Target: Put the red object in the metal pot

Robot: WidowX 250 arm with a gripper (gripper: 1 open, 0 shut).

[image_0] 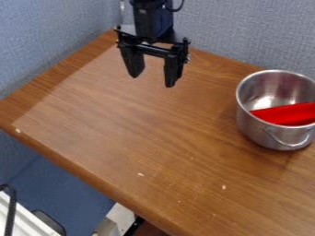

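Observation:
The red object (285, 113) lies inside the metal pot (274, 129), a shiny steel pot standing at the picture's right edge. Its right end runs out of the frame. My gripper (151, 70) hangs over the back of the table, well to the left of the pot. Its two black fingers point down, spread apart, with nothing between them.
The wooden table (135, 120) has its front edge running diagonally from left to lower right. A blue wall (50, 32) stands behind and to the left. Dark floor and some frame parts (25, 217) show below the table's front edge.

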